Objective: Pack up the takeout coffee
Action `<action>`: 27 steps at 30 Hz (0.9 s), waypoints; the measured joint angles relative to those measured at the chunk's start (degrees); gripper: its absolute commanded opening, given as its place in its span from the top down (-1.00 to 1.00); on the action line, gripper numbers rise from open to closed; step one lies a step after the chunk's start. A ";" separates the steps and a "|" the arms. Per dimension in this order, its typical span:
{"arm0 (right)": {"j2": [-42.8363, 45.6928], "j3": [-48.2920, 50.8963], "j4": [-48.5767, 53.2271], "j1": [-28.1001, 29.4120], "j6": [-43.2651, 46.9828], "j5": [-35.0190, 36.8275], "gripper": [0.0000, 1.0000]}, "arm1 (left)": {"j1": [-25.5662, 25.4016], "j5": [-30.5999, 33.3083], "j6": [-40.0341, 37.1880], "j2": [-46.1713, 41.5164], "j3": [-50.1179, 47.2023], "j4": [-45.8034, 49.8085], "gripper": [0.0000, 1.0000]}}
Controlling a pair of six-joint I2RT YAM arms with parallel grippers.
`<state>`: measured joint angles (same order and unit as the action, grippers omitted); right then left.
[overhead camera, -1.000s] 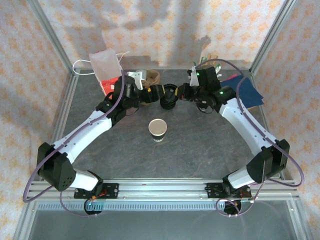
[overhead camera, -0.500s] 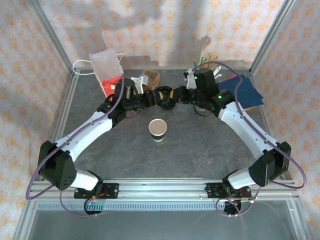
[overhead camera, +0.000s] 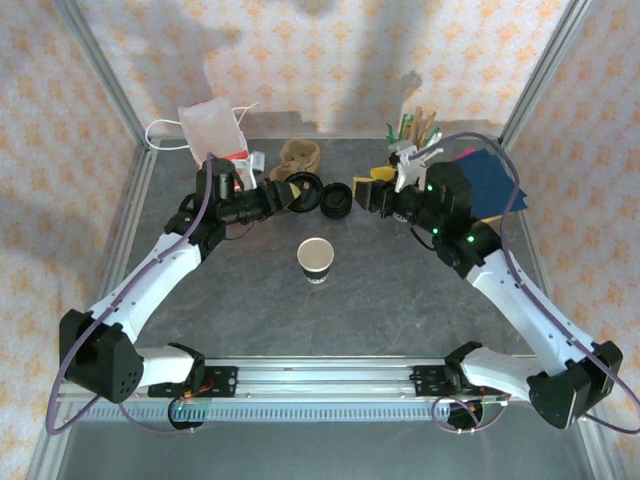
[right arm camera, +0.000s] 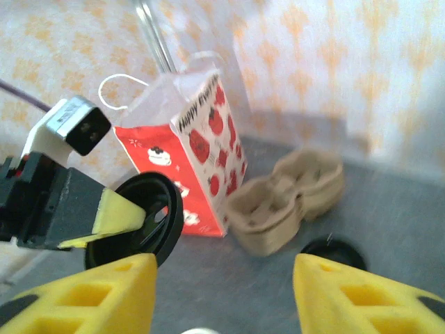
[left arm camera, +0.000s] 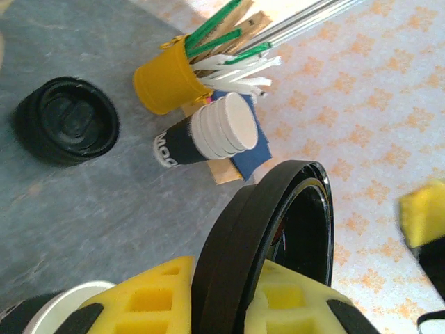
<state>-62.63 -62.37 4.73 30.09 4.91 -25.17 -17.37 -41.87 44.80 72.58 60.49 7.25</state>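
**Lid held ready for capping; cup uncapped.**
1 black lid (left arm camera: 233, 240) is clamped on edge in the left hand (overhead camera: 288, 190), judged ready for capping. The right hand (right arm camera: 222, 292) stands wide, empty. The coffee cup (overhead camera: 316, 258) stands lidless at the centre of the worktop (overhead camera: 400, 300).

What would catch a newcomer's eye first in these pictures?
The left pincer clamps a black lid edge-on at the far side of the table. The right pincer faces it, open and empty. A lidless paper cup stands alone mid-table.
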 measured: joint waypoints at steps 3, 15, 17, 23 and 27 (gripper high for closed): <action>2.12 5.38 -7.23 4.96 12.11 1.49 -0.02 | 0.66 0.00 -1.42 -1.49 1.16 6.91 0.83; 3.21 19.71 -21.62 14.51 52.74 2.12 0.05 | 0.66 -1.05 -2.51 -6.14 4.66 23.06 0.82; 2.97 19.71 -21.92 15.06 56.94 1.20 0.00 | 0.66 -1.22 -2.19 -6.73 4.59 23.56 0.82; 0.00 18.78 -20.35 16.39 65.96 -0.28 -0.04 | 0.63 -2.16 -0.70 -7.41 3.08 23.43 0.82; -1.33 18.34 -19.98 17.16 68.78 -0.13 -0.04 | 0.63 -2.38 -0.22 -7.41 2.67 23.43 0.82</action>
<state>-63.96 -44.03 -15.25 47.24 73.69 -25.30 -16.73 -44.25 44.58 65.17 63.16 30.68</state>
